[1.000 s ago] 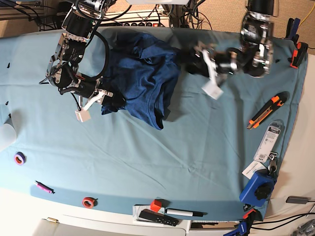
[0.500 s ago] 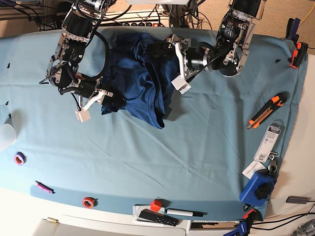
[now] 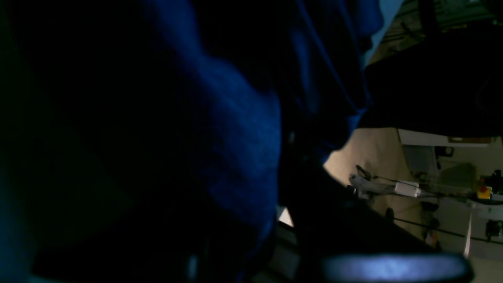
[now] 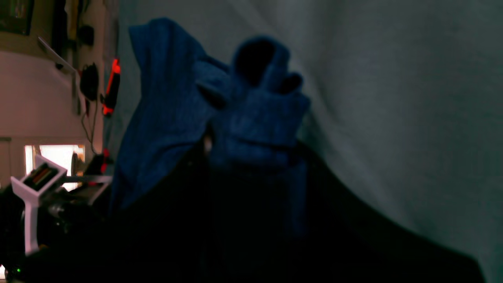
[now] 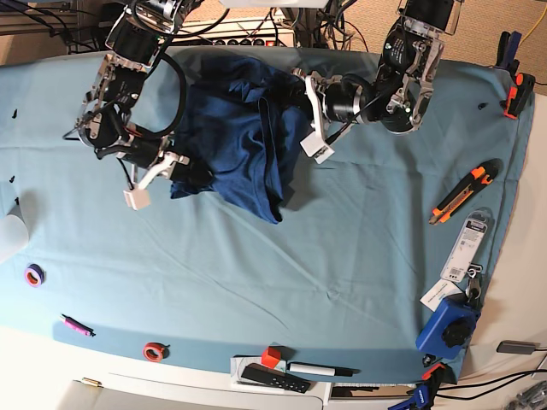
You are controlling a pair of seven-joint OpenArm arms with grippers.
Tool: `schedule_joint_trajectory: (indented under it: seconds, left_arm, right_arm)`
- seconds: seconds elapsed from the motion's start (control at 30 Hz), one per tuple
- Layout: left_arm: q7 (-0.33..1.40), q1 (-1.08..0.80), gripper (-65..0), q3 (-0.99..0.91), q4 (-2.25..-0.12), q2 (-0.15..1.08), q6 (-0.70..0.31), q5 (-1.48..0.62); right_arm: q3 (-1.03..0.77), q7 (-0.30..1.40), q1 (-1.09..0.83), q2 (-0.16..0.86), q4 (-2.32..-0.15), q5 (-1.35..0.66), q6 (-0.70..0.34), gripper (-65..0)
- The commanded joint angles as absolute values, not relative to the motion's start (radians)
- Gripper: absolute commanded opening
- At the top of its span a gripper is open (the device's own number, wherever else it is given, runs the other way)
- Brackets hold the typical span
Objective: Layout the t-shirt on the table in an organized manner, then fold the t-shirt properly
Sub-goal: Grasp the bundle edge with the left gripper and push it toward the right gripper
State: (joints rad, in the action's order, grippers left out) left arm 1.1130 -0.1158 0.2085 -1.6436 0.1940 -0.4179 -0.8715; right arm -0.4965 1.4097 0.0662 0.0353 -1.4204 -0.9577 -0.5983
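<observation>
T-shirt (image 5: 244, 141) lies bunched in navy heap on far-centre of table (image 5: 342, 248), long axis running from far edge toward near side. Both arms flank it, one at each side. Right hand (image 5: 175, 171) at heap's edge on base view's left, clamped on fold of fabric, wrist view showing cloth pinched between fingers. Left hand (image 5: 309, 120) pressed into opposite edge; wrist view filled with dark cloth, grip there cannot be told. Spreading likely means pulling edges apart, away from centre.
</observation>
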Motion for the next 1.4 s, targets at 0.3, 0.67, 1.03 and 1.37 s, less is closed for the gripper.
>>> schedule_joint_trajectory:
  seconds: [0.3, 0.67, 1.03, 1.37]
  left_arm:
    - [1.043, 0.051, -65.0, 0.312, -1.613, 0.092, -0.354, -0.729]
    - [0.947, 0.297, -65.0, 0.605, -1.237, -0.121, -0.332, -0.621]
    - [0.798, 0.42, -65.0, 0.785, -1.076, -0.157, -0.308, -0.551]
    - [0.688, 0.421, -65.0, 0.797, -1.076, -0.157, -0.286, -0.534]
  right_arm:
    - [-0.659, 1.396, -0.026, 0.044, -1.586, -0.987, -0.617, -65.0]
    - [-0.921, 1.396, -0.112, 0.062, -1.6, -0.996, -0.636, -65.0]
    - [-1.154, 1.392, -0.122, 0.113, -1.6, -1.013, -0.635, -65.0]
    - [-1.243, 1.383, -0.184, 0.061, -1.6, -1.069, -0.627, -65.0]
